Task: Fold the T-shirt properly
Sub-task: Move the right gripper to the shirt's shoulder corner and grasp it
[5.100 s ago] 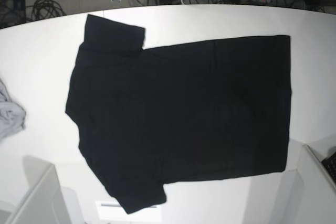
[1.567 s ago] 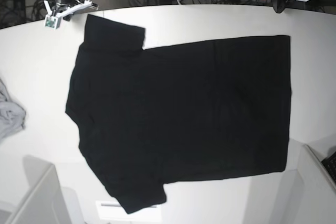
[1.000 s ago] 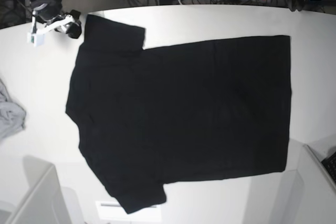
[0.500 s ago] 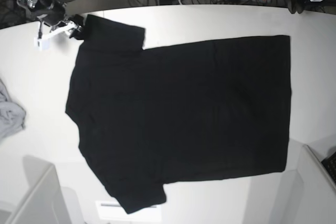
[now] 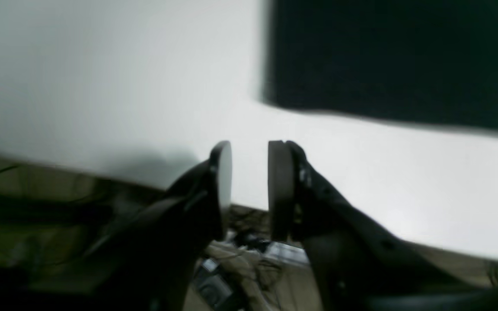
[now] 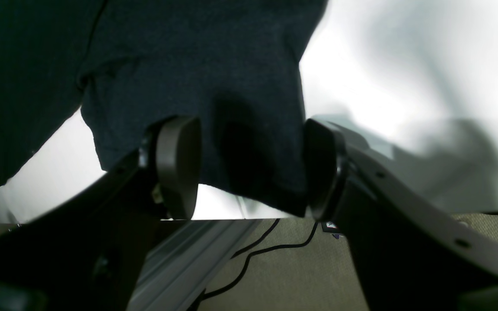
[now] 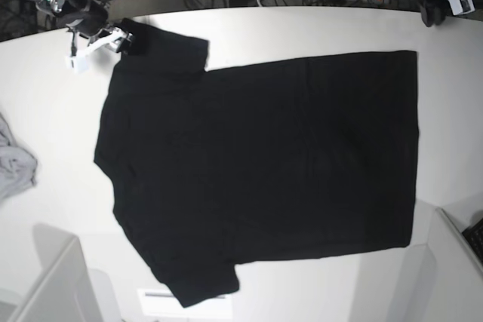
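Right wrist view: right gripper (image 6: 249, 172) jaws wide, straddling limp T-shirt (image 6: 197, 86) sleeve hem, unclosed; left gripper (image 5: 249, 172) narrowly parted, empty.

No readable text, labels, brands or numbers anywhere. T-shirt (image 7: 256, 164) showed plain black, no print visible. Worktop (image 7: 45, 111) bare white, no markings. Left wrist view was somewhat blurred.
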You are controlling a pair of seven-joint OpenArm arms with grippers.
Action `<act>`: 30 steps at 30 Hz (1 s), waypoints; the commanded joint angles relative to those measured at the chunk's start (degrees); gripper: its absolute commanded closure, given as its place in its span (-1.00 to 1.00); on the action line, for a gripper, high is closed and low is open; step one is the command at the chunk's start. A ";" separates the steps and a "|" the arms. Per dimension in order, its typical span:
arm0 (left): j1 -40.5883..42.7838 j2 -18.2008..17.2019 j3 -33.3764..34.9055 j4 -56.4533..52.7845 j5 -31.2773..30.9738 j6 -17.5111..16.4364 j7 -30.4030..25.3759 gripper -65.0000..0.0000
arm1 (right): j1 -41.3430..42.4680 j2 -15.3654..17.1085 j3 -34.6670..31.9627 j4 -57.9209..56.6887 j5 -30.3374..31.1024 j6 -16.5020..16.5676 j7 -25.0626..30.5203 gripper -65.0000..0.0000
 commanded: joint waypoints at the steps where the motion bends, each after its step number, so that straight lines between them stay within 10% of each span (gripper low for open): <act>1: 0.25 -0.25 -1.63 0.69 -0.49 -0.35 -0.22 0.56 | -0.42 0.27 0.19 0.53 -0.43 0.27 -0.35 -0.09; 6: -4.41 1.16 -6.81 0.52 -0.49 -7.91 7.25 0.55 | -0.42 0.18 -0.07 0.53 -0.43 0.27 -0.35 -0.03; 14: -12.76 3.62 -14.37 0.25 -0.49 -12.04 19.91 0.53 | 0.02 0.27 -0.16 0.44 -0.34 0.27 -0.61 1.00; 30: -18.83 3.44 -10.77 -6.43 -0.22 -13.89 20.79 0.55 | 0.72 0.27 -0.07 0.36 -0.34 0.27 -0.70 1.00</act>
